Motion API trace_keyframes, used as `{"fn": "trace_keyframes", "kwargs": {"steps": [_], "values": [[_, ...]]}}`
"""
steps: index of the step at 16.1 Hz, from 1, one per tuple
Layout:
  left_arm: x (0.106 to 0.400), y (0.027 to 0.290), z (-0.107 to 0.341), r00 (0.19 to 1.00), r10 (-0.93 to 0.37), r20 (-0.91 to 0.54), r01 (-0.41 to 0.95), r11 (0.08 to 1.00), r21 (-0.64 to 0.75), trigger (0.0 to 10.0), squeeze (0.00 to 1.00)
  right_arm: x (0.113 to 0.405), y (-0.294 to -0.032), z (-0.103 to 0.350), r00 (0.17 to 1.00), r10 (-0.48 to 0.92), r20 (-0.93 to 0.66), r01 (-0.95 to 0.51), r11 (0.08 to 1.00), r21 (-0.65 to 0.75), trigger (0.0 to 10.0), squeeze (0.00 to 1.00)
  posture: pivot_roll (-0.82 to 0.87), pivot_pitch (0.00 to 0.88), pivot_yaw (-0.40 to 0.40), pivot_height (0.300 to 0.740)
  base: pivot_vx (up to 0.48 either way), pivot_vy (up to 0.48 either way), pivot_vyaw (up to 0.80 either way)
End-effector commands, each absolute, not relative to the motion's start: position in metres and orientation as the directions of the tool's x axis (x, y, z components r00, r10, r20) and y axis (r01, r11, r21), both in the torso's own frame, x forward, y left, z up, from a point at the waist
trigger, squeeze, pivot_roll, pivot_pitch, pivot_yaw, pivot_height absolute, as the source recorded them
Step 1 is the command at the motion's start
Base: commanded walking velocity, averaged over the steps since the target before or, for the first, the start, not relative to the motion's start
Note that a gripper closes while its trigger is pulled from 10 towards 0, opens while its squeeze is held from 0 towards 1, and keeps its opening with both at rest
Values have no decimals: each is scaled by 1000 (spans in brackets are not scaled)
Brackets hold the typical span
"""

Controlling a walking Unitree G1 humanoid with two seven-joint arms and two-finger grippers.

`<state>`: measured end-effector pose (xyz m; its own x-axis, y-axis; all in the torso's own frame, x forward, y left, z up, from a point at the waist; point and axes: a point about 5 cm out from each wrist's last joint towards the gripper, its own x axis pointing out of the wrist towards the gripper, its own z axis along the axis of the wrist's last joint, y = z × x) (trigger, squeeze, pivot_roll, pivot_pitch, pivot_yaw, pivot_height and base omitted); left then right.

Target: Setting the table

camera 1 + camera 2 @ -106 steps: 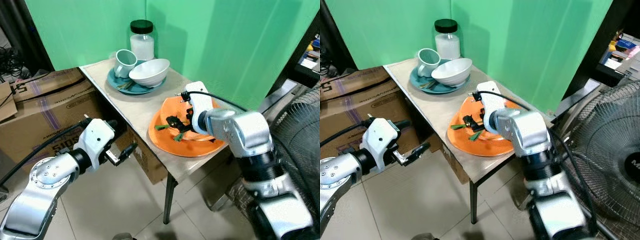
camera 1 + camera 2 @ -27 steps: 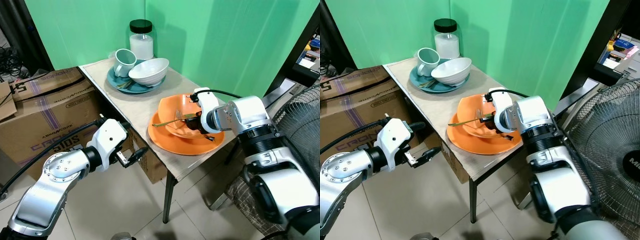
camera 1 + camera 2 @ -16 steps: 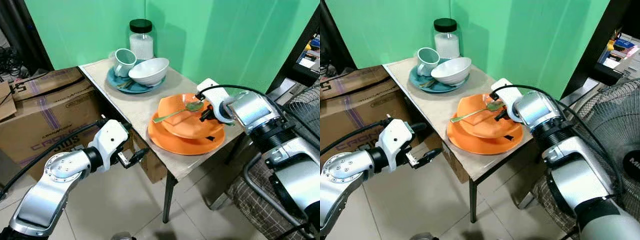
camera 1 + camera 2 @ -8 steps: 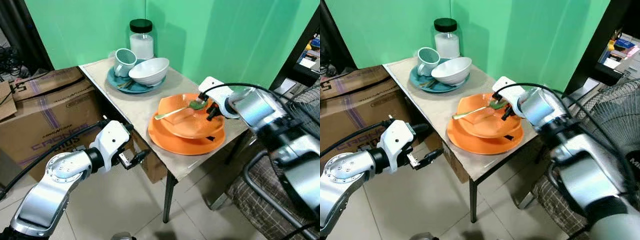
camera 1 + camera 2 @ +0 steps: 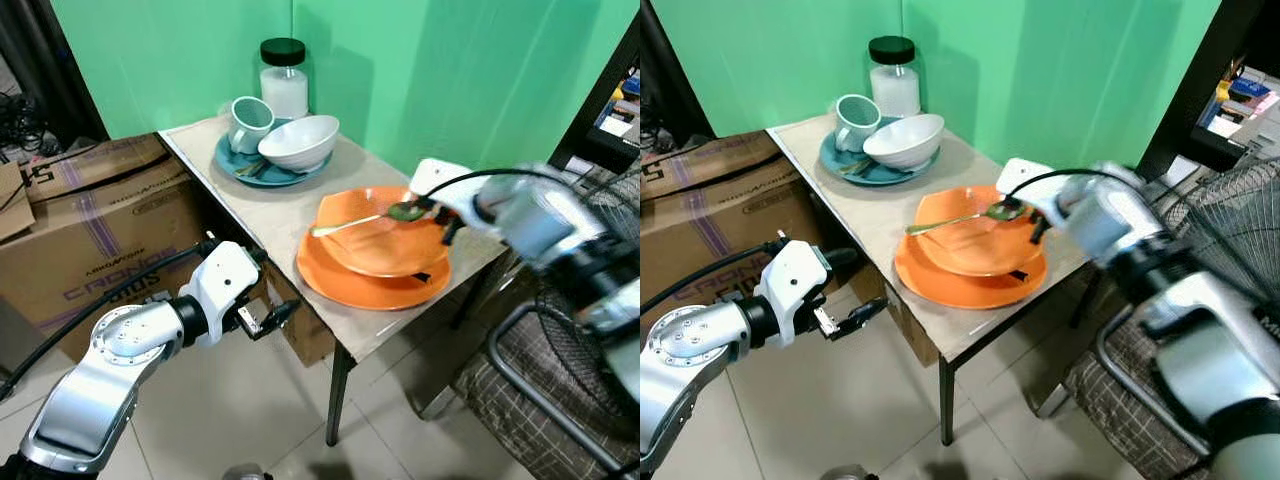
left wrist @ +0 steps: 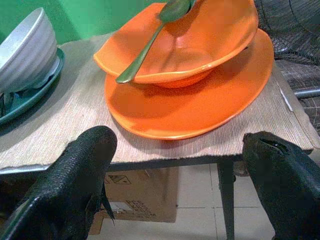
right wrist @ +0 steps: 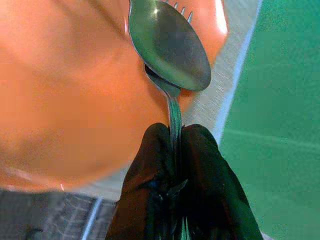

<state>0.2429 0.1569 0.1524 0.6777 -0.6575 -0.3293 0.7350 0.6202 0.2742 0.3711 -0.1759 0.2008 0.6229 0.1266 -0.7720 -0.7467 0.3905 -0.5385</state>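
The right gripper (image 7: 172, 145) pinches a fork, with a spoon (image 7: 170, 47) lying on it, over the orange bowl (image 5: 385, 240). The bowl sits on an orange plate (image 5: 370, 285) at the table's (image 5: 270, 220) near right end. The left gripper (image 6: 175, 165) hangs open, left of the table.

The cardboard box (image 5: 90, 225) left of the surface (image 5: 262, 215) carries dark print along its top and purple letters on its side. Neither line can be read for certain.
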Motion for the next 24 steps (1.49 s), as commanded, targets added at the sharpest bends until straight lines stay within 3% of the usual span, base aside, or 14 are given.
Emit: {"fn": "trace_keyframes", "kwargs": {"steps": [1,4,15,22,24], "values": [[242,154,153,663,-670,-334,749,601,280,10000,0,369,-176,204,613,133,-779,-767,335,-547,0,0,79,0,-5,740,0,0,0],[243,154,152,659,-673,-336,752,597,280,10000,0,370,-184,202,628,91,-773,-758,296,-581,0,0,78,0,-7,740,0,0,0],[241,154,151,655,-674,-341,755,593,279,10000,0,383,-197,220,746,-9,-666,-623,343,-703,0,0,82,0,-4,740,0,0,0],[241,158,142,653,-670,-353,757,594,274,10000,0,382,-200,241,773,16,-634,-591,379,-712,0,0,78,0,3,740,0,0,0],[242,158,140,663,-664,-346,748,601,280,10000,0,381,-198,248,811,125,-572,-551,492,-674,0,0,84,0,-6,740,0,0,0]]}}
